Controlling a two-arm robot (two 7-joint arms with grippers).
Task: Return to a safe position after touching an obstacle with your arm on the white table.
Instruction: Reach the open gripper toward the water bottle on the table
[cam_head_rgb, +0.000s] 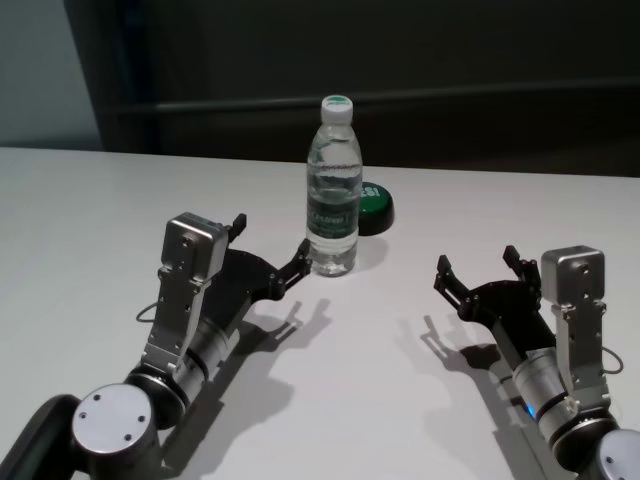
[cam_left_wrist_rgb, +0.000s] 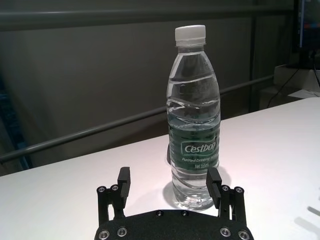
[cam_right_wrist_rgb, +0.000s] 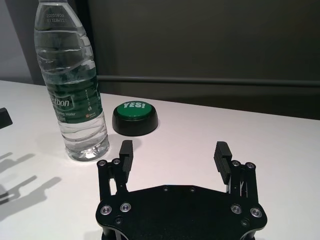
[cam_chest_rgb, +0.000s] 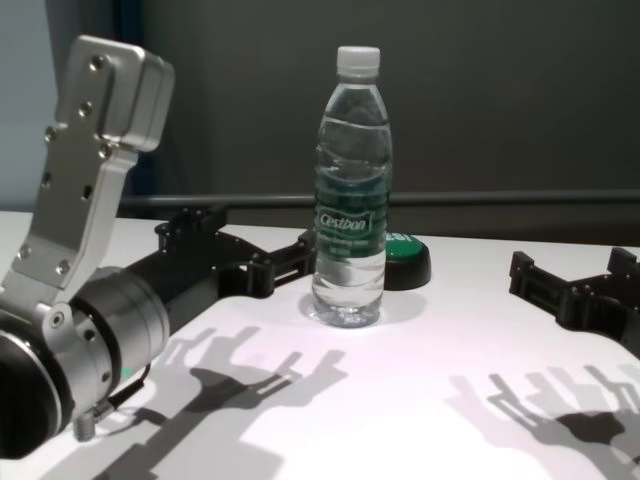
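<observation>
The obstacle, a clear water bottle with a white cap and a green Cestbon label, stands upright on the white table. My left gripper is open just to its left, low over the table. One of its fingertips lies against or within a hair of the bottle's base; in the left wrist view that finger overlaps the bottle. Nothing sits between the jaws of the left gripper. My right gripper is open and empty, well to the right of the bottle.
A low black button with a green "YES!" top sits just behind and to the right of the bottle, also seen as the button ahead of the right gripper. A dark rail and wall run behind the table's far edge.
</observation>
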